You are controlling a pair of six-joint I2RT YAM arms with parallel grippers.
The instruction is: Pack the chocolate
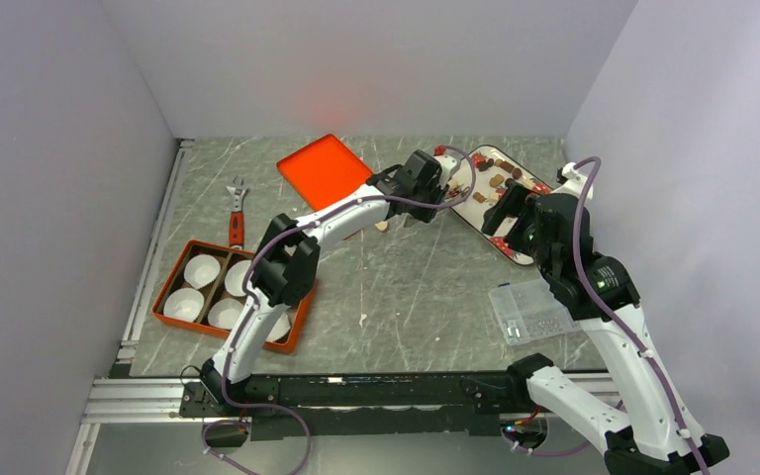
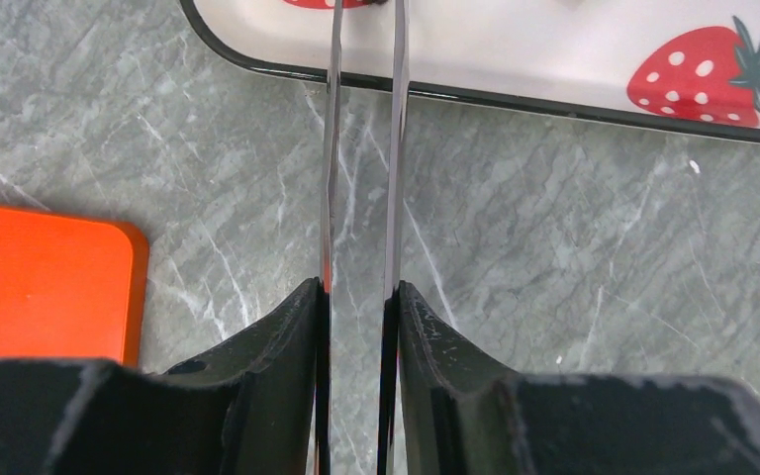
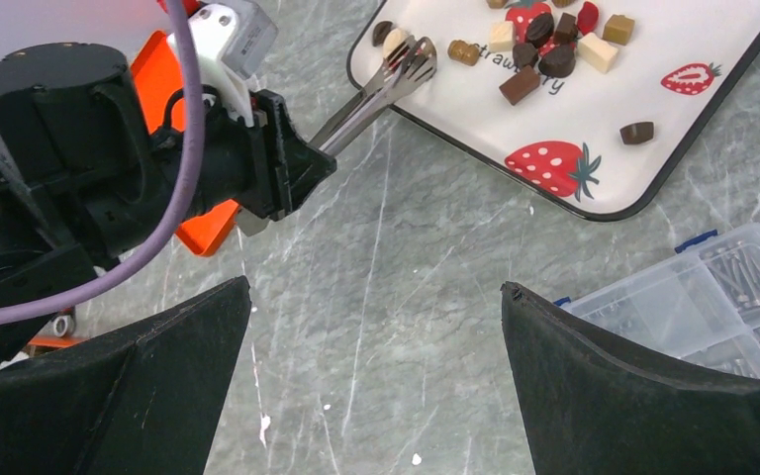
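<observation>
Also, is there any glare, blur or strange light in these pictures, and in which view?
Top external view: even light, with a reddish glow on the back wall above the orange lid. Left wrist view: the strawberry tray is sharp, the left gripper a dark mass. Right wrist view: bright highlights on the tongs, crisp chocolate, the right gripper nearly black.

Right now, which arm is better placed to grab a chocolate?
Left. The left hand grips tongs whose tips reach the chocolate on the tray; the right hand hangs open, holding nothing.

Left end effector nearly closed, right end effector wide open.
</observation>
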